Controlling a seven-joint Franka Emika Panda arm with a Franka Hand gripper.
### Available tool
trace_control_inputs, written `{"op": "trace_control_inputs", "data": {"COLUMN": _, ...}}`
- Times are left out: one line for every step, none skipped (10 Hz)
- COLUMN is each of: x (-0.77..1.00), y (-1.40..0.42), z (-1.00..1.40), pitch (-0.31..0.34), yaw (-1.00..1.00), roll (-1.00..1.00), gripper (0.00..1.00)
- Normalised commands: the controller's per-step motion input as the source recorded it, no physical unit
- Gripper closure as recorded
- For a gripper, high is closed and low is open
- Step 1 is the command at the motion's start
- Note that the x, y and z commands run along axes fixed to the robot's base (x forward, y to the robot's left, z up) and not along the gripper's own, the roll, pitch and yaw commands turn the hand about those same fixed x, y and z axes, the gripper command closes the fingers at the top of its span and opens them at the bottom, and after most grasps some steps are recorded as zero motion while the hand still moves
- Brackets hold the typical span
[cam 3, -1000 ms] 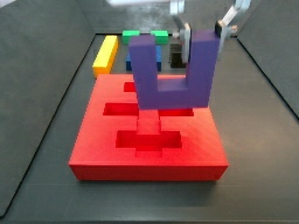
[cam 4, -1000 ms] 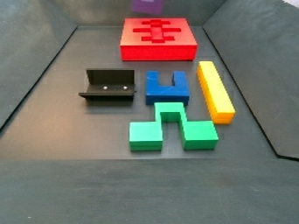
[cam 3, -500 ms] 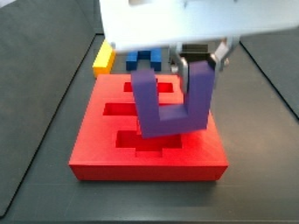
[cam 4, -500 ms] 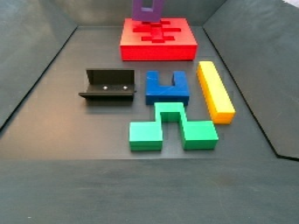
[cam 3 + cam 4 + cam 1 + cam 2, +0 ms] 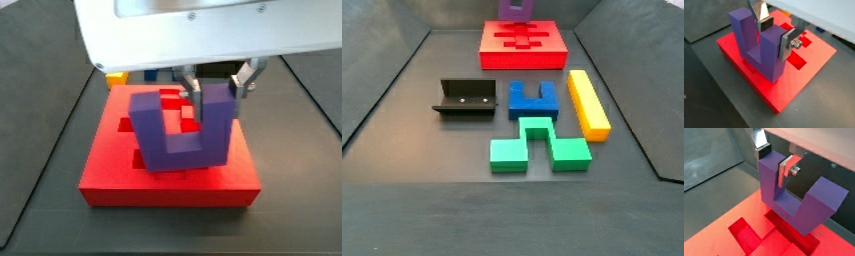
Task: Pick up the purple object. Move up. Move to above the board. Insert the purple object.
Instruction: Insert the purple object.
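My two-finger silver gripper (image 5: 776, 34) is clenched on one prong of the matte purple U-shaped block (image 5: 759, 46), prongs up, its base bar low over the large flat red slab board (image 5: 791, 87); whether they touch, I cannot tell. In a side view the board (image 5: 523, 58) lies at twelve o'clock.

dark grey floor (image 5: 422, 200), sloping walls (image 5: 382, 70)

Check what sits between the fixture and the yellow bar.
A blue U-shaped block sits between the fixture and the yellow bar, seen in a side view.
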Motion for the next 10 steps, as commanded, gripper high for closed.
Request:
{"op": "trace_control_inputs", "data": {"x": -0.08, "y": -0.02, "z": 0.09, "pitch": 0.124, "yaw": -0.49, "roll": 0.19, "gripper": 1.0}}
{"op": "trace_control_inputs", "data": {"x": -0.13, "y": -0.06, "z": 0.0, "pitch": 0.02, "yaw": -0.13, "roll": 0.13, "gripper": 1.0}}
{"op": "trace_control_inputs", "data": {"x": -0.01, "y": -0.01, "z": -0.06, "pitch": 0.006, "yaw": 0.0, "roll": 0.14, "gripper": 1.0}}
{"op": "trace_control_inputs", "data": {"x": 0.0, "y": 0.0, "z": -0.13, "pitch": 0.011, "yaw": 0.01, "roll": 0.16, "gripper": 1.0}}
{"op": "trace_control_inputs", "data": {"x": 0.0, "y": 0.0, "z": -0.09, "pitch": 0.004, "yaw": 0.03, "roll": 0.11, "gripper": 1.0}}
{"op": "trace_control_inputs", "data": {"x": 0.0, "y": 0.0, "z": -0.07, "pitch": 0.001, "yaw": 0.1, "roll": 0.11, "gripper": 1.0}}
{"op": "trace_control_inputs", "data": {"x": 0.0, "y": 0.0, "z": -0.1, "pitch": 0.019, "yaw": 0.17, "roll": 0.16, "gripper": 1.0}}
{"op": "trace_control_inputs", "data": {"x": 0.0, "y": 0.0, "z": -0.11, "pitch": 0.036, "yaw": 0.26, "roll": 0.21, "gripper": 1.0}}
{"op": "trace_control_inputs", "data": {"x": 0.0, "y": 0.01, "z": -0.09, "pitch": 0.04, "yaw": 0.32, "roll": 0.2, "gripper": 1.0}}
{"op": "trace_control_inputs", "data": {"x": 0.0, "y": 0.0, "z": -0.05, "pitch": 0.027, "yaw": 0.28, "roll": 0.17, "gripper": 1.0}}
